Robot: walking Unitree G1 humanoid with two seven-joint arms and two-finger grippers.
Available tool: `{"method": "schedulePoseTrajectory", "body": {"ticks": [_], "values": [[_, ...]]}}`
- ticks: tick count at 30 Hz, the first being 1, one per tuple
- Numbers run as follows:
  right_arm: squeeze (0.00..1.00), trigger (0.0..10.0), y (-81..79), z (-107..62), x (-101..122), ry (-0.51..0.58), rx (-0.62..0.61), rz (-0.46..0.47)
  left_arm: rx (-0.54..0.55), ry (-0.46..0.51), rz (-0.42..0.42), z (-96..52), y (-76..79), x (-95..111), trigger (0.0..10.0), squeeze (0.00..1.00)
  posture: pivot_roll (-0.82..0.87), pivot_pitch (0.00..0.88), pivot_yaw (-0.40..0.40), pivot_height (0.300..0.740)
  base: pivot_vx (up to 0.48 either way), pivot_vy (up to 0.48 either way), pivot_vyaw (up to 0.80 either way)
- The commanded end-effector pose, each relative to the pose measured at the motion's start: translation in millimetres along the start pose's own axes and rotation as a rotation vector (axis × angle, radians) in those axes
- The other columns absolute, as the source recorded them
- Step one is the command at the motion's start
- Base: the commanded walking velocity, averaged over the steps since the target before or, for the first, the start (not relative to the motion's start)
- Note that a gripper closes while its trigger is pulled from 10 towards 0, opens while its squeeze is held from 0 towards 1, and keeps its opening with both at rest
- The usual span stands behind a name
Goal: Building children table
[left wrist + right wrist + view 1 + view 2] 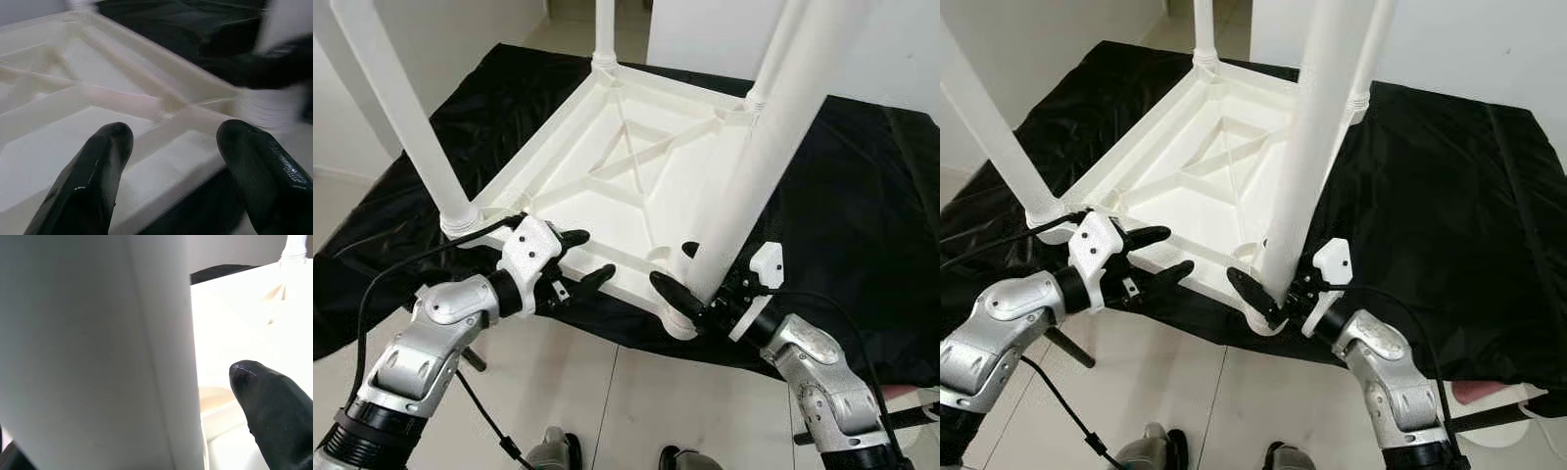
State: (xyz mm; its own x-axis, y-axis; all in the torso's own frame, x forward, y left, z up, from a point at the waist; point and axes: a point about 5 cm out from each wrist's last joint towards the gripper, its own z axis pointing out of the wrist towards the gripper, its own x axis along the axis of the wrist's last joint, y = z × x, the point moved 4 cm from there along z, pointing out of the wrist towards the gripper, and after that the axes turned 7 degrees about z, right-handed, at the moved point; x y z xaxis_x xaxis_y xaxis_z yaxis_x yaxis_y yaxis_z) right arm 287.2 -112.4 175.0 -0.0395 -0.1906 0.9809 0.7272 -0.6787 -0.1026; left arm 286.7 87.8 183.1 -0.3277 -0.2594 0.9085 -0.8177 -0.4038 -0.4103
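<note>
The near white plastic table leg [754, 186] is between the open right gripper [688, 277] fingers; the upturned white plastic tabletop [636, 176] edge is straddled by the wide-open left gripper [584, 258].

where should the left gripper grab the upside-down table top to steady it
Judging by its pose, the near rim of the table top, approached from the robot's side: that raised edge overhangs the black cloth, and the open left gripper already straddles it.
</note>
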Motion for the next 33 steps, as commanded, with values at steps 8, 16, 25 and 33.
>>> {"method": "schedulePoseTrajectory", "body": {"ticks": [8,16,25,33], "values": [[0.00,10.0,47.8,-19.5,20,0.074,-0.247,-0.063,-0.144,0.018,0.016,10.3,21.5,-1,10.0,0.00,0.05,0.160,-0.012,0.740,0.000,0.000,0.00],[0.00,10.0,55.5,-27.7,26,0.092,-0.297,-0.081,-0.148,0.038,0.045,20.0,19.7,1,10.0,0.00,0.04,0.161,-0.018,0.740,0.000,0.000,0.00],[0.00,10.0,59.1,-31.5,32,0.097,-0.316,-0.092,-0.088,0.082,0.093,44.5,4.0,12,10.0,0.00,0.03,0.158,-0.033,0.740,0.000,0.000,0.00],[0.00,10.0,60.2,-31.3,28,0.101,-0.345,-0.072,-0.042,0.072,0.050,64.2,5.9,7,10.0,0.00,0.02,0.155,-0.016,0.740,0.000,0.000,0.00]]}}
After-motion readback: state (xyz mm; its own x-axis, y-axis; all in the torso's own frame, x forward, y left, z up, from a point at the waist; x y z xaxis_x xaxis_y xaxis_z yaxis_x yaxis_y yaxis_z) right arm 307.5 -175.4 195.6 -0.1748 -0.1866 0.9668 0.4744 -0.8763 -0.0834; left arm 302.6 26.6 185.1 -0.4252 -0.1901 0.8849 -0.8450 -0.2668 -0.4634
